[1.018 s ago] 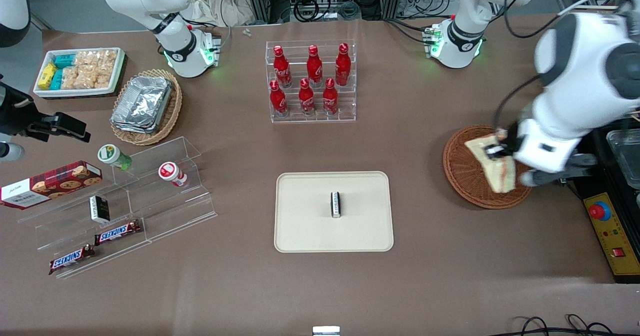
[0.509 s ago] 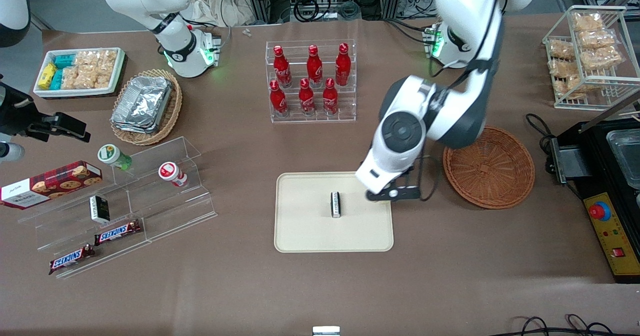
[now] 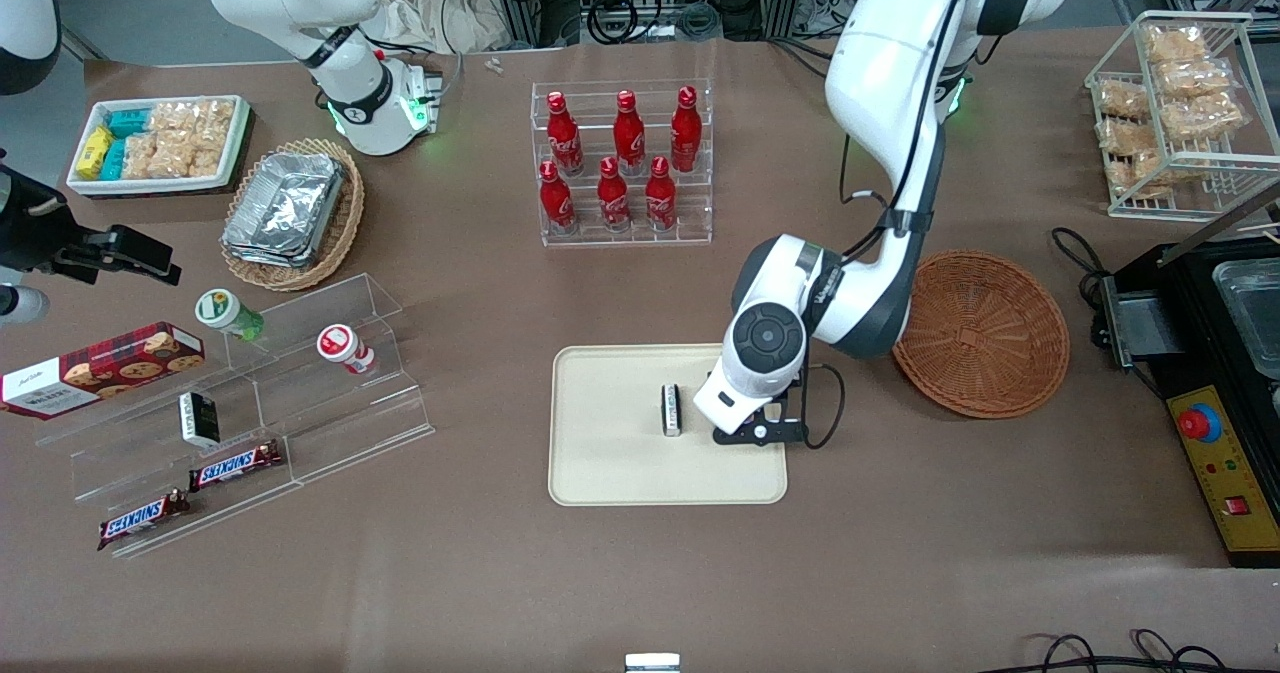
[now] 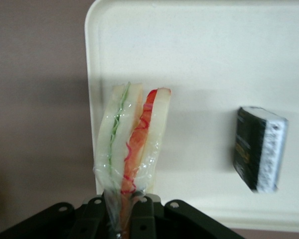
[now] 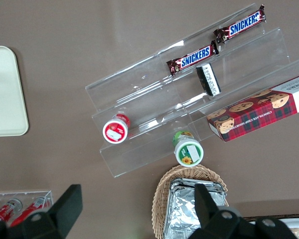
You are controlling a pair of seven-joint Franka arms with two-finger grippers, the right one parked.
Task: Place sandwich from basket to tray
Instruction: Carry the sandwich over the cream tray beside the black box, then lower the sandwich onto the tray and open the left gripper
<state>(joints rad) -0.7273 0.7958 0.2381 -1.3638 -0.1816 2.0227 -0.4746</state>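
while gripper [image 4: 120,211] pinches, wrapped sandwich [image 4: 132,144] hangs.

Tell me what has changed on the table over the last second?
The gripper, jaws shut on the sandwich, carried it out of the basket and now holds it over the tray, beside the small black packet. The basket, tray and packet stayed where they were.

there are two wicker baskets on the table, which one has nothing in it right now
The round reddish-brown basket toward the working arm's end is bare inside; the lighter tan oval basket holds foil trays. The gripper, over the tray, is shut on the sandwich.
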